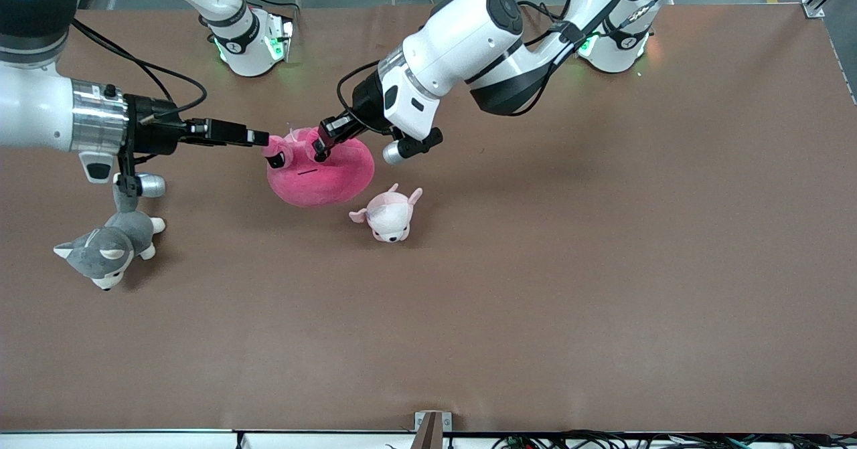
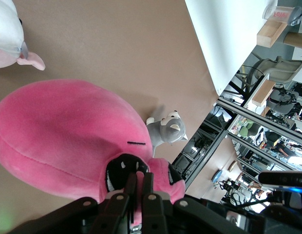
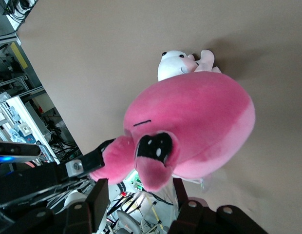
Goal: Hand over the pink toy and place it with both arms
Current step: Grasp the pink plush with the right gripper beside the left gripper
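The pink toy [image 1: 321, 171], a big hot-pink plush with dark eyes, hangs high over the table. My left gripper [image 1: 321, 149] reaches in from the left arm's base and is shut on a fold of plush beside one dark eye. In the left wrist view the left gripper [image 2: 140, 176] pinches pink fabric between its closed fingers, with the pink toy [image 2: 63, 131] above and to the left of them. My right gripper [image 1: 264, 140] comes in level from the right arm's end and meets the toy's edge. In the right wrist view the right gripper [image 3: 141, 187] stands open around an eye lobe of the pink toy [image 3: 199, 117], with gaps on both sides.
A small pale pink-and-white plush [image 1: 390, 215] lies on the table just nearer the front camera than the pink toy. A grey-and-white husky plush [image 1: 110, 245] lies toward the right arm's end, under that arm's wrist. Brown table surface [image 1: 569, 268] spreads around them.
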